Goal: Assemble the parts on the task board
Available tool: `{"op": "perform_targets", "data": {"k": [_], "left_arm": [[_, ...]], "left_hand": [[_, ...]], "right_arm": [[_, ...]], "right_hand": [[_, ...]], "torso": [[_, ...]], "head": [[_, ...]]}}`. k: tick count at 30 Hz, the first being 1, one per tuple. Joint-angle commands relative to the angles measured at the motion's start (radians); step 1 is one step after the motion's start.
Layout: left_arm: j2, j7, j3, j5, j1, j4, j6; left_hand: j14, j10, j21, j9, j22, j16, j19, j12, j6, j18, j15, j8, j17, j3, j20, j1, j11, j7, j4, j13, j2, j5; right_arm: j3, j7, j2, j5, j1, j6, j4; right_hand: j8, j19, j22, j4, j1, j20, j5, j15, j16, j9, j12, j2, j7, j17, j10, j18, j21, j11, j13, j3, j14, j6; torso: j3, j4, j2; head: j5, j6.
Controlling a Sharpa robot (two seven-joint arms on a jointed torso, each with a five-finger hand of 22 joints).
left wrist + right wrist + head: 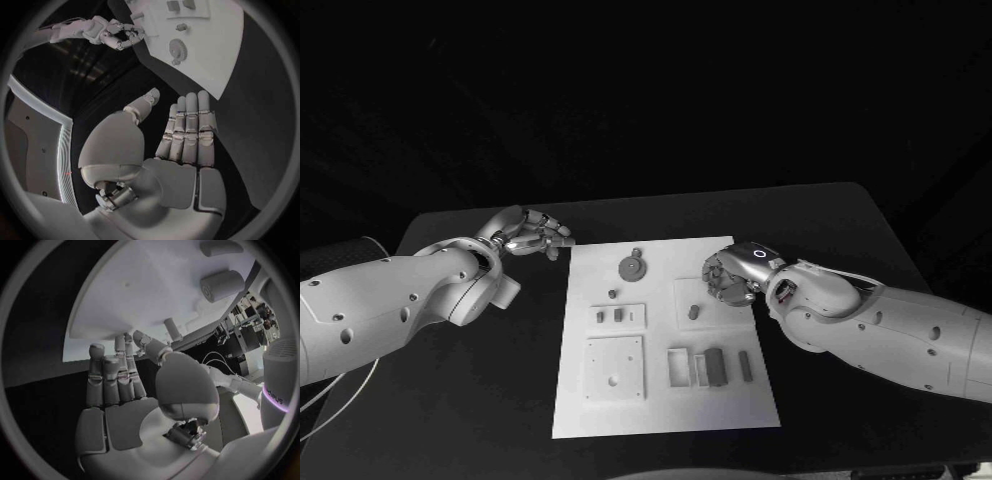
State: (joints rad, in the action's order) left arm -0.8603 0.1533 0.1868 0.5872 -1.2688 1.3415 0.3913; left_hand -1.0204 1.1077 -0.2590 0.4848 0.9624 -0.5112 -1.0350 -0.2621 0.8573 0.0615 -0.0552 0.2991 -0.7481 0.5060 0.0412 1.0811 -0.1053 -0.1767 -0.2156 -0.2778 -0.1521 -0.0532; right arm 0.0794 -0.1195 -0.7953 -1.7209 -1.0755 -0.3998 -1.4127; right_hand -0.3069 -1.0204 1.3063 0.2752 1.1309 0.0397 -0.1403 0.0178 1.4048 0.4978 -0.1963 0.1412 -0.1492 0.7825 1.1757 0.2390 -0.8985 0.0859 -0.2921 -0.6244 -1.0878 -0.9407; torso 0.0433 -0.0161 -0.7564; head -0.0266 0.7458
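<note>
The white task board (661, 395) lies in the middle of the black table. On it are a grey round disc part (633, 268), a small peg (694, 312), a slotted block (619, 315), a square plate (615, 368) and upright rectangular pieces (711, 367). My left hand (531, 235) hovers open off the board's far left corner, fingers partly curled. My right hand (728, 278) is over the board's far right edge, holding nothing. In the right wrist view its fingers (115, 375) point at the board, and a short grey peg (170, 329) stands just past the thumb.
The disc part (177, 50) and board (219, 65) appear beyond my left hand in the left wrist view, with my right hand (122, 35) farther off. A thick grey cylinder (222, 285) lies on the board beyond my right hand. Black table (473, 400) surrounds the board.
</note>
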Motion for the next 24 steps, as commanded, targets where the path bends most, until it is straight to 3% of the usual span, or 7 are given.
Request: {"op": "perform_targets", "data": {"k": [1,10,17,24], "left_arm": [[0.0,-0.001,0.0,-0.005,-0.001,0.003,-0.007],[0.0,-0.001,0.0,-0.005,-0.001,0.003,-0.007],[-0.001,-0.002,0.0,-0.004,-0.001,0.003,-0.005],[-0.002,-0.004,0.0,-0.004,-0.001,0.003,-0.004]], "left_hand": [[-0.008,0.0,0.004,-0.001,0.001,0.007,-0.006,0.008,-0.008,0.015,0.0,0.001,-0.002,-0.002,0.001,0.004,-0.005,-0.003,0.005,0.002,0.009,-0.001],[-0.009,-0.001,0.005,-0.002,0.001,0.009,-0.006,0.01,-0.009,0.015,0.0,0.001,-0.004,-0.001,0.001,0.005,-0.006,-0.003,0.005,0.002,0.01,-0.001],[-0.009,-0.001,0.005,-0.002,0.002,0.01,-0.007,0.011,-0.009,0.015,0.0,0.001,-0.005,-0.001,0.001,0.006,-0.006,-0.003,0.005,0.002,0.012,-0.001],[-0.01,-0.001,0.005,-0.002,0.002,0.011,-0.007,0.012,-0.009,0.015,0.0,0.001,-0.006,-0.001,0.002,0.006,-0.006,-0.003,0.006,0.002,0.013,-0.001]], "right_arm": [[0.003,-0.023,0.001,-0.044,0.003,0.037,-0.002],[0.006,-0.029,0.002,-0.062,0.003,0.044,-0.004],[0.008,-0.036,0.004,-0.079,0.003,0.063,-0.002],[0.01,-0.044,0.007,-0.094,0.003,0.084,-0.002]], "right_hand": [[0.005,0.005,-0.001,0.006,0.004,-0.003,-0.007,0.002,0.002,-0.002,0.008,0.012,-0.005,-0.002,0.002,0.023,0.007,0.003,-0.001,-0.002,0.001,0.011],[0.009,0.005,-0.001,0.011,0.019,-0.003,-0.01,0.001,0.002,-0.004,0.016,0.023,-0.007,-0.003,0.001,0.023,0.008,0.005,-0.003,-0.003,0.002,0.015],[0.001,0.004,-0.001,0.007,0.024,-0.002,-0.014,0.005,0.004,-0.002,0.015,-0.002,-0.001,-0.004,0.017,0.023,0.008,0.0,-0.011,-0.005,0.001,-0.001],[-0.005,0.005,0.001,0.011,0.03,-0.002,-0.026,0.01,0.005,0.0,0.016,-0.043,0.006,-0.005,0.032,0.023,0.007,-0.005,-0.019,-0.008,-0.002,-0.018]], "torso": [[0.0009,0.0,0.0],[0.0006,0.0003,0.0],[0.0002,-0.0002,0.0],[0.0002,-0.0002,0.0]], "head": [[0.0,0.001],[-0.001,0.003],[-0.003,0.005],[-0.003,0.007]]}}
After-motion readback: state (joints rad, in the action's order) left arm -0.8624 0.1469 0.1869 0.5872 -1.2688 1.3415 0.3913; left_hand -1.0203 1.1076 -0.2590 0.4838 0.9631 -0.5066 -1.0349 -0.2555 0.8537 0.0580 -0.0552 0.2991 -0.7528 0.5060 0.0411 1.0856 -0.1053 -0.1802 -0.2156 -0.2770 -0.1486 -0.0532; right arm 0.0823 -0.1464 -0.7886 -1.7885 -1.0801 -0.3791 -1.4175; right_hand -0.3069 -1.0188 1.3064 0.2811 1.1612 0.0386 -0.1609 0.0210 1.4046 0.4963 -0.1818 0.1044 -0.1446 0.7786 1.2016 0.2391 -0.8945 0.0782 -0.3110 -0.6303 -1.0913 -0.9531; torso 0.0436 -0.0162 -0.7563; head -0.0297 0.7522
